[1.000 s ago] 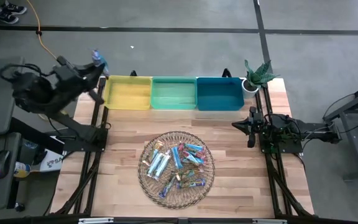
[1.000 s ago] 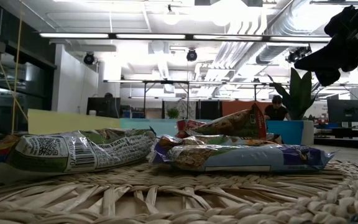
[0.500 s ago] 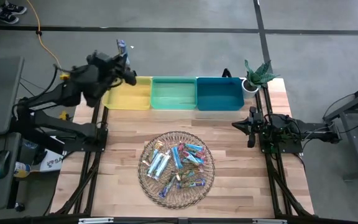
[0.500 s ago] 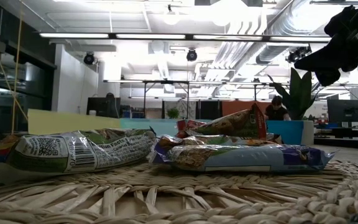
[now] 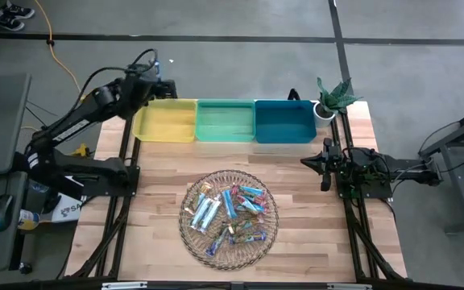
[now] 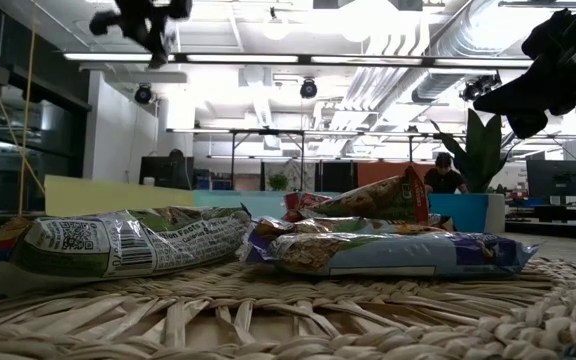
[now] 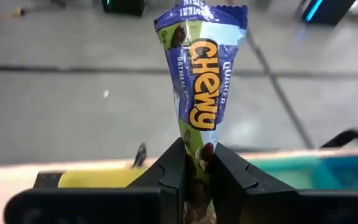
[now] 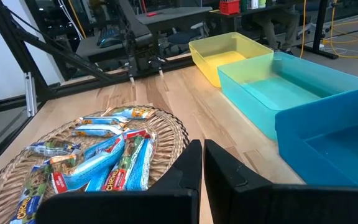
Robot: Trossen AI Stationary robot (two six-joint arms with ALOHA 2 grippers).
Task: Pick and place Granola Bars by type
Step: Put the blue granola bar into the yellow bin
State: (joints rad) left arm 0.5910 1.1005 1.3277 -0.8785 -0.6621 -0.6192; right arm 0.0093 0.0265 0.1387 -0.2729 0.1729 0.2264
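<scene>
Granola Bars (image 5: 229, 211) — most lie heaped in the round wicker tray (image 5: 192, 237) at the middle of the desk (image 5: 159, 185), nearer its front edge. Wrappers in the heap show light blue-white, teal-pink and brownish kinds, overlapping one another.

One bar (image 7: 201, 81) is off the tray: blue and green wrapper, "Chewy" in yellow letters. The left tool (image 7: 197, 167) is clenched on its lower end, and the bar sticks out past the fingers with its crimped top farthest from them. In the high view the left tool (image 5: 153, 71) sits above the back left corner of the desk, at the outer edge of the yellow bin (image 5: 166, 120). In the low view it hangs high over the far side, well above the tray.

Three bins stand in a row along the back edge, touching side to side — yellow, then the light green bin (image 5: 225, 121), then the dark teal bin (image 5: 284, 121). A small potted plant (image 5: 331, 97) stands just beside the teal one at the back right corner.

The right tool (image 5: 306, 162) waits at the desk's right side, fingers pressed together, holding nothing, pointing toward the middle.
</scene>
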